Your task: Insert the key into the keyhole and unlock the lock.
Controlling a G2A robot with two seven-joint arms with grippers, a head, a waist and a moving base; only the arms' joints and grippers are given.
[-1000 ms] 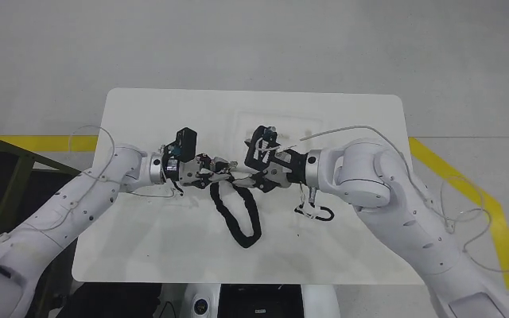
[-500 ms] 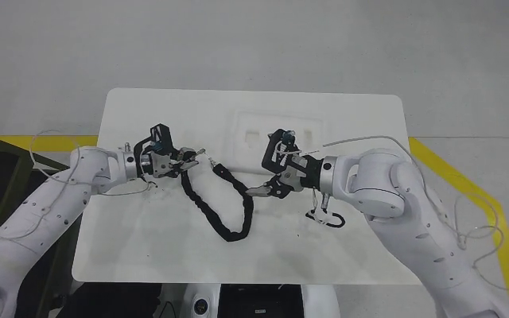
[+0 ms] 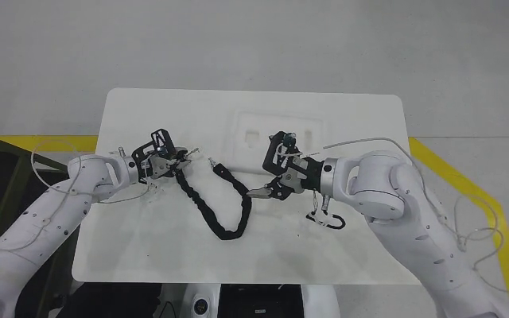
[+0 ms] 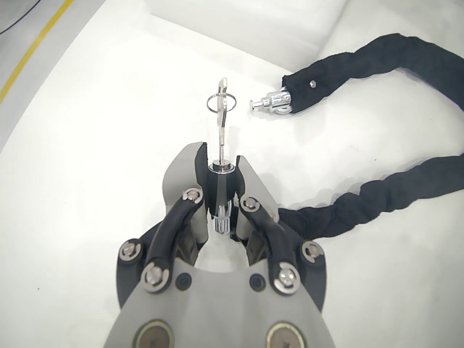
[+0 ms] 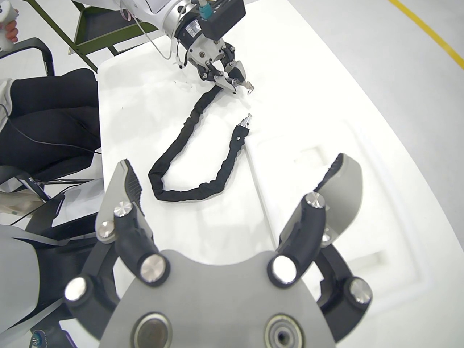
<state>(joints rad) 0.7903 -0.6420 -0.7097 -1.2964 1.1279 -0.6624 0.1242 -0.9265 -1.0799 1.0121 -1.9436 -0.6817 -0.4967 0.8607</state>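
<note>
My left gripper is opening around the black lock body of a fabric-sleeved chain lock. The silver key with a small ring stands in the keyhole, pointing away from the jaws. The chain's chrome pin end lies free on the table, a short way from the key, pulled out of the lock body. In the top view the left gripper sits at the table's left, and the right gripper hovers by the chain's right side. My right gripper is open with nothing between its fingers.
A white foam tray with recesses lies at the back middle of the white table. A black carabiner-like clip hangs under the right arm. A seated person's legs are beside the table in the right wrist view.
The two grippers have drawn apart: the left one moved left with the lock body and key, the right one let go and backed right. The chain's pin end now lies free.
</note>
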